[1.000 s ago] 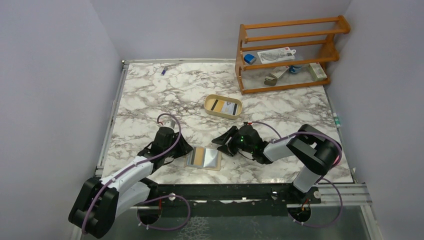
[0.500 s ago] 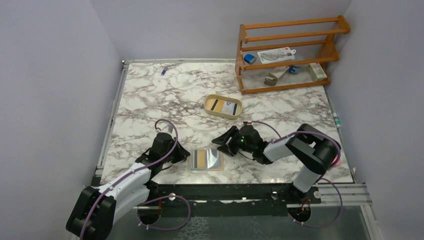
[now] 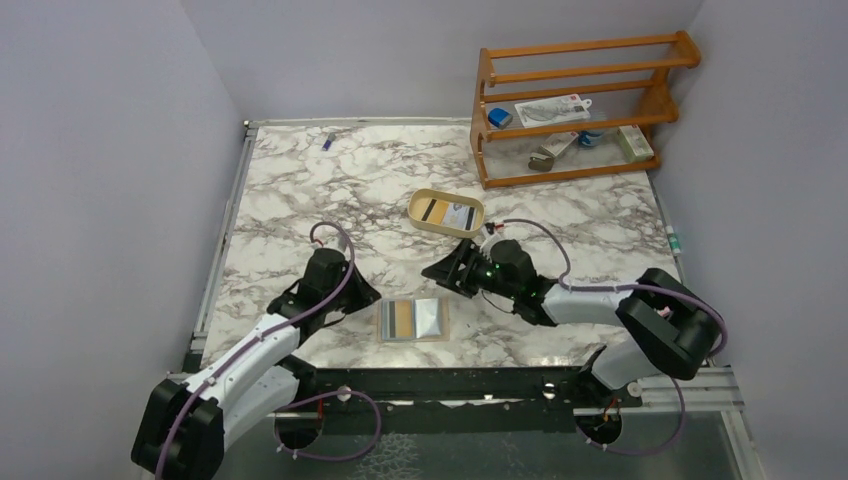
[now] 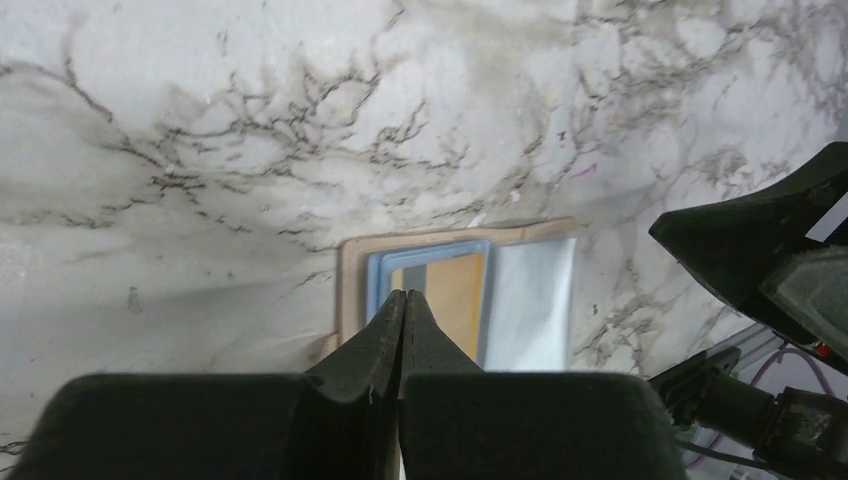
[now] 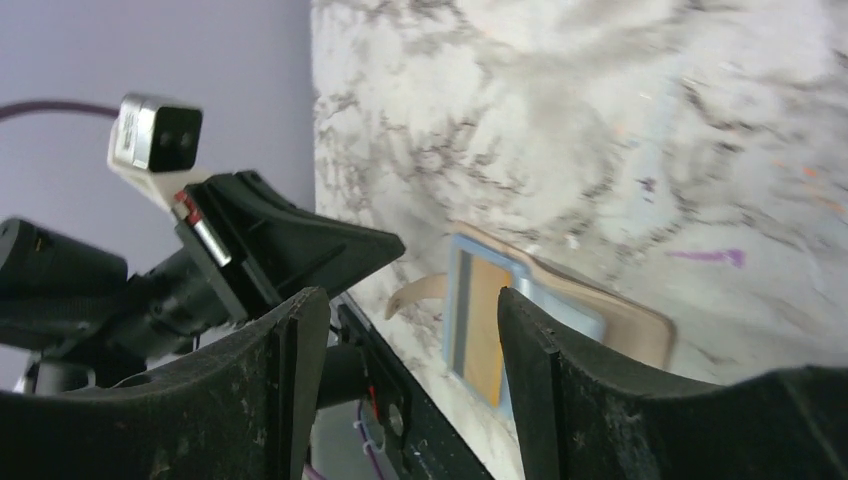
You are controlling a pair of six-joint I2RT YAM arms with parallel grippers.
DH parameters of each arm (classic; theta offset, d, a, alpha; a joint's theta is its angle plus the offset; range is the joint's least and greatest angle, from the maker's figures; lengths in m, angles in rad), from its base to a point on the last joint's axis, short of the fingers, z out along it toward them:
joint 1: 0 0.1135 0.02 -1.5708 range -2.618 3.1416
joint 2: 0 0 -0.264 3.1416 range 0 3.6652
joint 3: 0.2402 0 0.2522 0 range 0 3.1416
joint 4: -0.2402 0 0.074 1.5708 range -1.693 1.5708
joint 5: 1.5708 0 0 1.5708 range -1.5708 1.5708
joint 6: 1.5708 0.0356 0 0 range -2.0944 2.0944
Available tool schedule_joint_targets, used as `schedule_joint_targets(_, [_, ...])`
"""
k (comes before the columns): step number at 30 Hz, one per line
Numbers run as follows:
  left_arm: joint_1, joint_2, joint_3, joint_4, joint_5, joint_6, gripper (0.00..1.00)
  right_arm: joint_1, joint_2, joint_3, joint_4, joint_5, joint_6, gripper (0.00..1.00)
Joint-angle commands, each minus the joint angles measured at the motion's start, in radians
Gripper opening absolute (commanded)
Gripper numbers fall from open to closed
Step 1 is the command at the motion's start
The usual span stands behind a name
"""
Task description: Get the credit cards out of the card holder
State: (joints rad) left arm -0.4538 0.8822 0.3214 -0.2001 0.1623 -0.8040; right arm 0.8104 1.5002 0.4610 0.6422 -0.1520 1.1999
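The card holder [image 3: 438, 325] lies open and flat near the table's front edge. A pale blue card with an orange panel [image 3: 400, 318] and a whitish card [image 3: 428, 316] lie on it. In the left wrist view the tan holder [image 4: 350, 275] shows round the blue card [image 4: 378, 280] and the whitish card [image 4: 528, 300]. My left gripper [image 3: 374, 299] is shut and empty, its tips [image 4: 404, 294] over the holder's left edge. My right gripper [image 3: 436, 276] is open and empty, just beyond the holder's far right corner. In the right wrist view [image 5: 405, 310] the holder [image 5: 620, 320] shows between its fingers.
An oval tan tray [image 3: 418, 200] holding cards stands mid-table behind the right gripper. A wooden rack [image 3: 575, 100] with small items stands at the back right. A small blue item [image 3: 328, 141] lies at the back left. The table's front rail [image 3: 450, 378] is close below the holder.
The left arm barely moved, staying at the holder's left edge. The right arm reached farther out and its gripper moved up and away from the holder.
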Motion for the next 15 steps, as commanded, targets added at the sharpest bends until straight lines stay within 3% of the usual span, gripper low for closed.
schedule_joint_targets(1, [-0.005,-0.009,0.06,-0.03,-0.037,0.023,0.0,0.002,-0.055,0.079,-0.037,-0.114,-0.169,0.68])
schedule_joint_targets(5, [-0.005,0.013,0.048,-0.021,-0.029,0.02,0.0,0.007,0.025,0.128,0.009,-0.243,-0.168,0.68])
schedule_joint_targets(8, [-0.005,0.021,0.042,-0.049,-0.02,0.023,0.0,0.041,0.065,0.162,-0.01,-0.256,-0.173,0.67])
schedule_joint_targets(13, [-0.016,-0.035,0.051,-0.132,-0.002,0.018,0.39,0.071,0.063,0.142,-0.055,-0.247,-0.183,0.67])
schedule_joint_targets(15, [-0.031,-0.06,0.06,-0.157,-0.006,0.008,0.47,0.07,0.049,0.126,-0.081,-0.246,-0.2,0.68])
